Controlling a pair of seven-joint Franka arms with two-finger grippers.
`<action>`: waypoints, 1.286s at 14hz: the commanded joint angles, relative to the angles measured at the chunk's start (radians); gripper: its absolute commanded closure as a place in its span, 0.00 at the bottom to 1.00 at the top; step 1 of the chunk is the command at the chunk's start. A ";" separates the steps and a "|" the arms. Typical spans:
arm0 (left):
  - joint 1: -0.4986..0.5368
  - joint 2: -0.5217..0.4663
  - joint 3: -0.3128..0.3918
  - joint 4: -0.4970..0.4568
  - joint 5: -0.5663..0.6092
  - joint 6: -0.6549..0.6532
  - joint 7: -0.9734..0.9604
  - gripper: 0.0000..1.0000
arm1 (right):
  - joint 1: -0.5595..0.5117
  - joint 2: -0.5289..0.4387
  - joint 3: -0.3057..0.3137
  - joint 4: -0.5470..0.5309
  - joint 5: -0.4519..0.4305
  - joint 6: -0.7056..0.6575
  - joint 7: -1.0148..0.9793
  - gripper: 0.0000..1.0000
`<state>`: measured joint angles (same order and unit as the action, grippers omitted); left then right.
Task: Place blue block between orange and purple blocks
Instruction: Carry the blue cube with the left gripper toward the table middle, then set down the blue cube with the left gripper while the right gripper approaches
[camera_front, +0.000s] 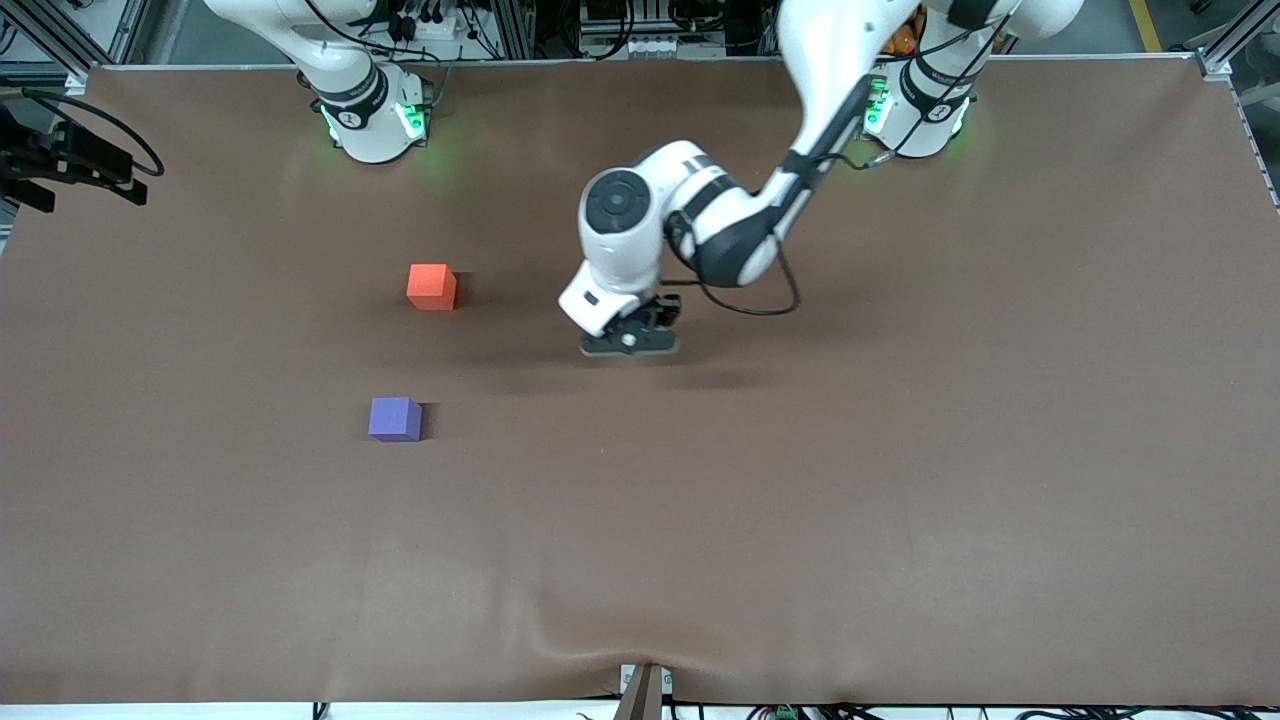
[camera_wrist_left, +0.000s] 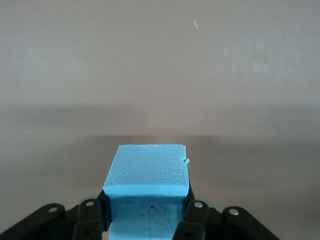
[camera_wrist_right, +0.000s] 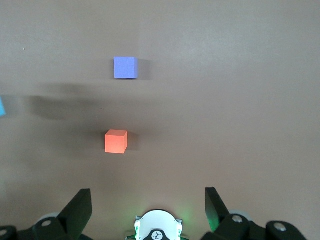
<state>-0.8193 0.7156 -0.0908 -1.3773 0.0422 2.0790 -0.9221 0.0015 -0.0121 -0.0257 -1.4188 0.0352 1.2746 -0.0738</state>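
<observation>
I have the small light sky-blue matte foam cube pinched between the two black fingers of the left gripper, which is clamped on its sides and hangs above the brown table cover near the middle of the table. In the front view the cube itself is hidden under the hand, so I read it from the left wrist view. The small orange-red matte cube sits on the cover toward the right arm's end from my left gripper, and the small violet-purple matte cube lies nearer to the front camera than the orange one, with a bare gap between them. My right gripper waits high at the left edge of the front view, fingers spread wide apart and holding nothing.
</observation>
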 joint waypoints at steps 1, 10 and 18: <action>-0.058 0.077 0.017 0.037 -0.005 0.027 -0.015 1.00 | 0.003 0.010 0.001 0.011 0.009 -0.001 0.000 0.00; -0.086 0.036 0.019 0.035 0.027 0.092 -0.054 0.00 | 0.038 0.185 0.004 0.012 0.003 0.003 -0.009 0.00; 0.135 -0.275 0.069 0.026 0.028 -0.230 -0.048 0.00 | 0.204 0.228 0.009 -0.140 0.250 0.092 0.225 0.00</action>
<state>-0.7802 0.5064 -0.0112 -1.3111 0.0558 1.9127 -0.9813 0.1250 0.2360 -0.0178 -1.5190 0.2641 1.3311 0.0173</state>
